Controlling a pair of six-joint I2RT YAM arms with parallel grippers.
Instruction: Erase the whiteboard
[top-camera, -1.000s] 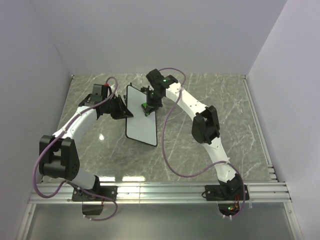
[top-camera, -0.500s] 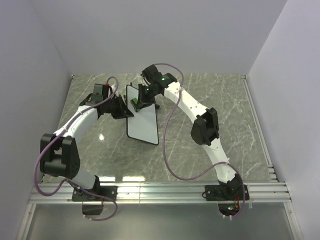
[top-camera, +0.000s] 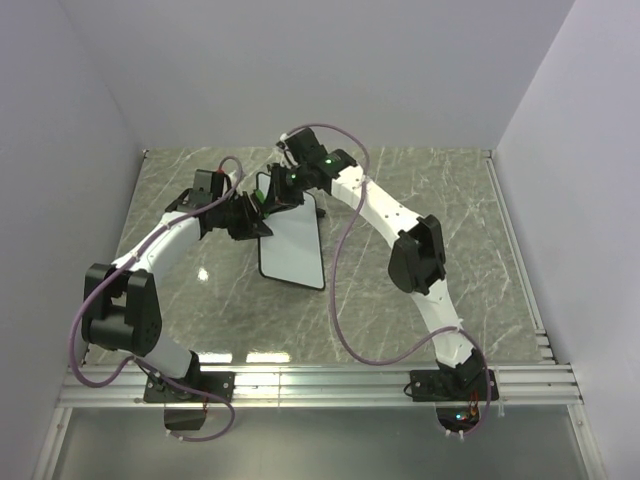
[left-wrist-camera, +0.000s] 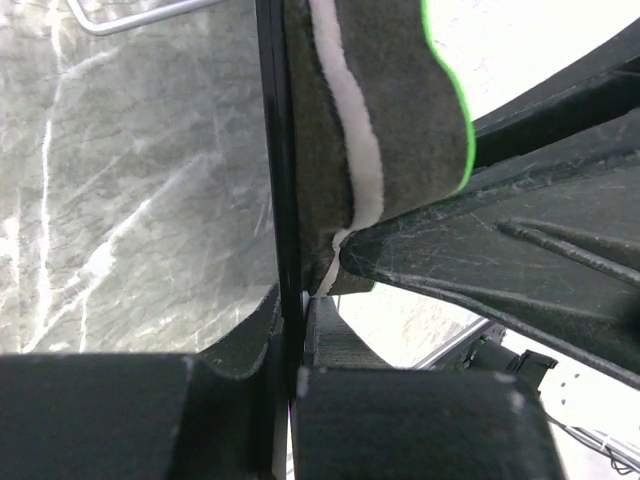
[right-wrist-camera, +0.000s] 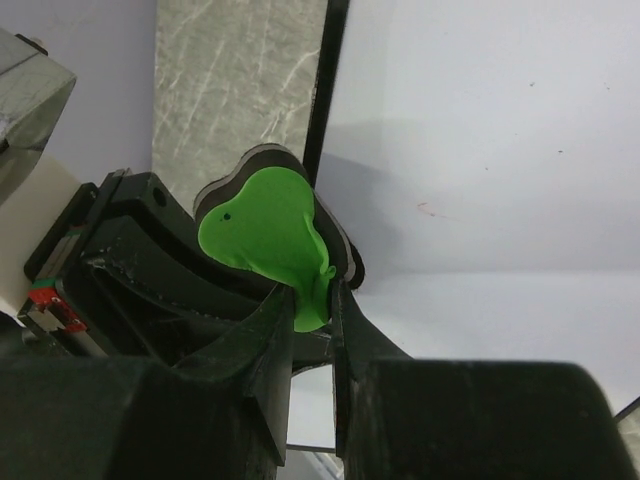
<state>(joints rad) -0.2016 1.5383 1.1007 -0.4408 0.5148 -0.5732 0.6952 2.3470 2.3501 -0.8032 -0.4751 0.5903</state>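
Note:
The whiteboard (top-camera: 293, 245) stands tilted near the table's middle, white face with a thin black frame. My left gripper (top-camera: 250, 222) is shut on its left edge; in the left wrist view the black frame (left-wrist-camera: 278, 180) runs up between my jaws. My right gripper (top-camera: 272, 195) is shut on the green eraser (right-wrist-camera: 268, 235) and presses its dark felt side (left-wrist-camera: 385, 140) against the board's face near the top left corner. A faint red mark (right-wrist-camera: 432, 210) shows on the board (right-wrist-camera: 480, 150) to the right of the eraser.
A grey marble tabletop (top-camera: 420, 200) lies inside pale walls. An aluminium rail (top-camera: 330, 385) runs along the near edge by the arm bases. The right arm's purple cable (top-camera: 340, 290) loops over the table right of the board.
My right gripper slid the eraser from the board's upper middle to its top left corner. The board shifted slightly right and my left gripper moved with it.

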